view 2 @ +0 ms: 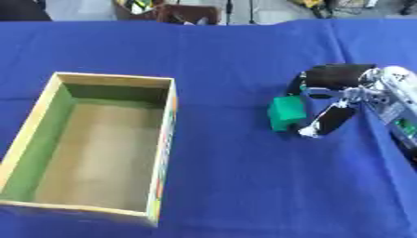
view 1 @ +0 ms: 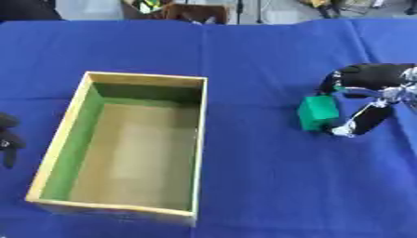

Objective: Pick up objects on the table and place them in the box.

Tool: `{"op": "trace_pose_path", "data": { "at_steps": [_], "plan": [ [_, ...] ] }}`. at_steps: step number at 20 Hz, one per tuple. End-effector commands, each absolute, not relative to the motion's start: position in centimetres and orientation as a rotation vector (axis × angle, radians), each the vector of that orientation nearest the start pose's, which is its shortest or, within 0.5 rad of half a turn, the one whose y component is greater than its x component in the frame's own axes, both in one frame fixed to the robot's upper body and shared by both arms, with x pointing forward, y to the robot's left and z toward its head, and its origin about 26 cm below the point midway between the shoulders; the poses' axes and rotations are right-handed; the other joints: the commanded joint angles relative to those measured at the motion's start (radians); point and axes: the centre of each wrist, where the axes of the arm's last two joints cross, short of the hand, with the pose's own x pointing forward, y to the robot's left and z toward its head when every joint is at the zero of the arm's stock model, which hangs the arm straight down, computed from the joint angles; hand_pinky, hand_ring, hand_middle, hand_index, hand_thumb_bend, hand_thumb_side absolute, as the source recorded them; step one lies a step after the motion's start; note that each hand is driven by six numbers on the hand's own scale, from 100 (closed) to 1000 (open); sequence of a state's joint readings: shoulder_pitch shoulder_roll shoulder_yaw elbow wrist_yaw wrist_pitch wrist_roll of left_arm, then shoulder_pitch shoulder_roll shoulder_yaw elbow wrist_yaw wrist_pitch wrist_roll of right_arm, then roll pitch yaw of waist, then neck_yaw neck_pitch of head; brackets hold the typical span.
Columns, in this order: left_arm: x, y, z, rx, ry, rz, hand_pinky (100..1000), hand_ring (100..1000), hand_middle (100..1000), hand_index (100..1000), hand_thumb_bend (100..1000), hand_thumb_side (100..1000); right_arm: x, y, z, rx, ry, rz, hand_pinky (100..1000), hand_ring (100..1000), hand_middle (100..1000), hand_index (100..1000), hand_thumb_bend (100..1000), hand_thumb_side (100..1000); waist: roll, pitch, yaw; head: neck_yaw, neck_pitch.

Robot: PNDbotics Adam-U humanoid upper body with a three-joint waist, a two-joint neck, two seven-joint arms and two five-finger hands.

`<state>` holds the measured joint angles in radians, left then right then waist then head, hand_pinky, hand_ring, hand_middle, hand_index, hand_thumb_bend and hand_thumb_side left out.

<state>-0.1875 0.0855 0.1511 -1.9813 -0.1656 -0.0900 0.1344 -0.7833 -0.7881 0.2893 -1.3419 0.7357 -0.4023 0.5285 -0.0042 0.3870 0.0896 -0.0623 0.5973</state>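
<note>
1. Left eye view: a green block [view 1: 318,113] sits on the blue tablecloth [view 1: 260,186], well to the right of the wooden box [view 1: 143,80], which holds nothing visible.
2. Right hand [view 2: 346,88] is at the block. Its fingers [view 2: 326,74] curl over the block's far side and its thumb [view 2: 327,122] comes round the near right side, so the block lies between them at its right edge. Judged as closing on the block; contact on both sides looks likely but cannot be confirmed.
3. Left hand [view 1: 8,137] shows only at the left edge of the left eye view, idle beside the box; whether it is released or clenched cannot be told.
4. Risk: the hold appears to catch only the block's right portion. On lifting, the block could pivot or slip out and drop short of the box.
5. Risk: carrying the block leftward too low could strike the box's near wall [view 2: 167,139].
</note>
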Motion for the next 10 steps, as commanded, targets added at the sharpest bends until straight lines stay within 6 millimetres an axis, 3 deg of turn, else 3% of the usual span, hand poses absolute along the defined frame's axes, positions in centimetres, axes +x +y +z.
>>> {"op": "trace_pose_path", "data": {
  "at_steps": [1, 5, 10],
  "plan": [
    [28.7, 27.1, 15.7, 0.396, -2.271, 0.021, 100, 338, 474, 494, 100, 912, 40.7, -33.2, 27.8, -1.001, -1.459, 1.880, 759, 773, 438, 329, 100, 208, 0.000, -0.020, -0.001, 0.005, 0.004],
    [28.7, 27.1, 15.7, 0.396, -2.270, 0.020, 100, 338, 474, 494, 100, 912, 40.2, -33.0, 29.1, -1.028, -1.552, 1.785, 744, 741, 363, 205, 100, 217, 0.000, -0.021, -0.003, 0.004, 0.002],
    [28.7, 27.2, 15.7, 0.398, -2.268, 0.018, 100, 338, 474, 494, 100, 913, 39.4, -32.7, 30.6, -1.040, -1.633, 1.716, 734, 721, 325, 173, 100, 214, -0.001, -0.023, -0.005, 0.005, -0.001]
  ]
}}
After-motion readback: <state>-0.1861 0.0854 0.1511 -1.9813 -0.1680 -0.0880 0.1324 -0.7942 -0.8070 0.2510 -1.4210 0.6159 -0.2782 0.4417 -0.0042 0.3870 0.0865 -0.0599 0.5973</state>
